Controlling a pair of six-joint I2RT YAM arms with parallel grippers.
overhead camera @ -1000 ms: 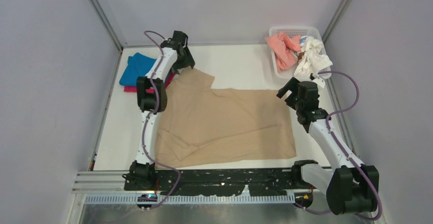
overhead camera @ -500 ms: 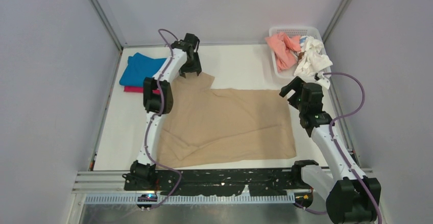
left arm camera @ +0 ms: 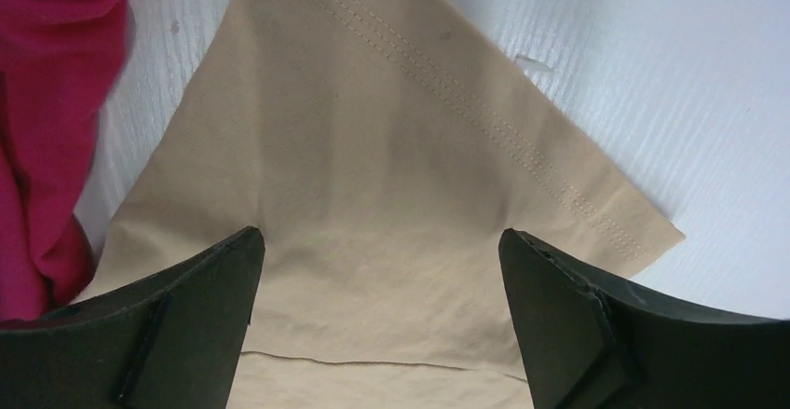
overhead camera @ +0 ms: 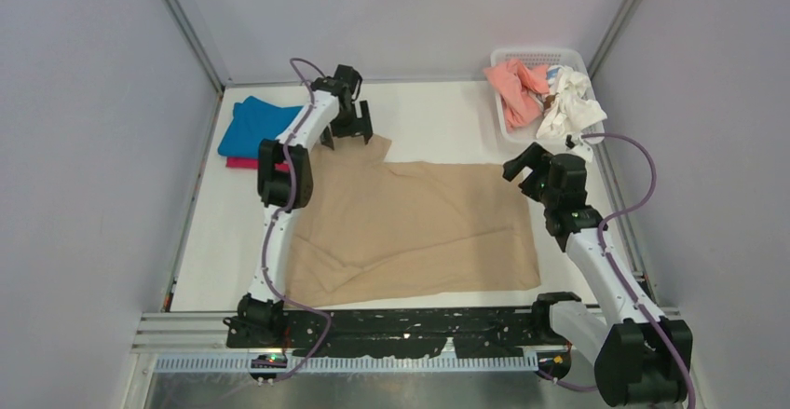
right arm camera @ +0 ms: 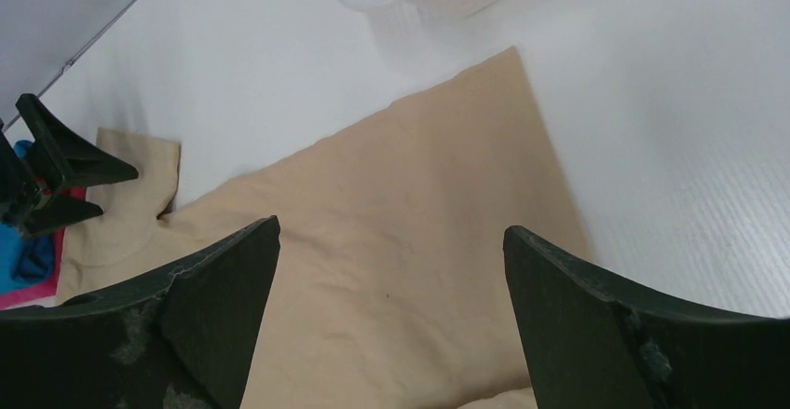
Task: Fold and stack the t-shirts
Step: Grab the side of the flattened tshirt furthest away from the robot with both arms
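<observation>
Left wrist view: left hand (left arm camera: 377, 241) hangs wide over the tan t-shirt (left arm camera: 373, 129) sleeve, right hand (right arm camera: 391, 227) wide too, so best pinch that hem corner low, then fold inward flat.

A flat shirt (overhead camera: 419, 227) covers the middle of the table (overhead camera: 438, 111), its sleeve (overhead camera: 365, 151) at the far left. Just left of that sleeve lie 2 folded shirts (overhead camera: 247, 122), 1 on the other. A basket (overhead camera: 538, 54) stands in the far right corner, holding 2 crumpled shirts (overhead camera: 517, 88). The left gripper (overhead camera: 350, 131) hangs over the sleeve, the right gripper (overhead camera: 522, 165) over the shirt's far right corner.
</observation>
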